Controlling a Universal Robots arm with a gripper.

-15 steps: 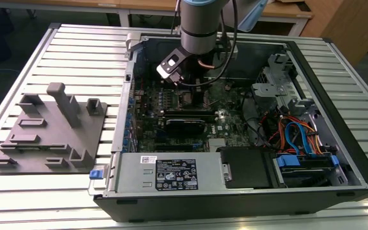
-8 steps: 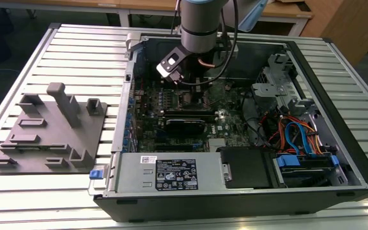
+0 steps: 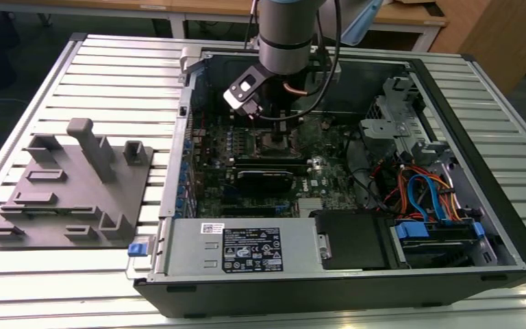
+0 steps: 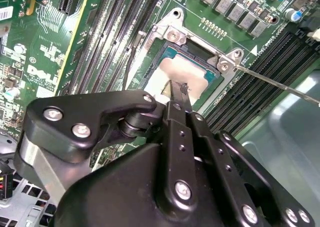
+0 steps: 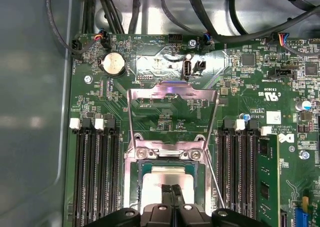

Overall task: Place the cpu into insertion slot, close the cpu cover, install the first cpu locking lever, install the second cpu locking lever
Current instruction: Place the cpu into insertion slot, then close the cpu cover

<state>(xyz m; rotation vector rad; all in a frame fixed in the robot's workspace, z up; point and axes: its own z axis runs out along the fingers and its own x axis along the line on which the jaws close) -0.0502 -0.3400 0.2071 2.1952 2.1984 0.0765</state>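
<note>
Found cpu (image 5: 170, 177) seated in socket (image 5: 134, 182), mid-motherboard (image 5: 250, 87). Noted cover (image 5: 172, 91) standing open at socket's edge, lever (image 5: 216, 182) unlatched alongside. Observed gripper (image 5: 172, 188) directly over cpu, fingers pressed together; contact cannot be told.

Exterior view: high and back, looking down on the open case (image 3: 336, 296) on the counter (image 3: 107, 62). Both wrist views: close above the motherboard (image 5: 240, 77), sharing the cpu (image 5: 165, 174).
</note>
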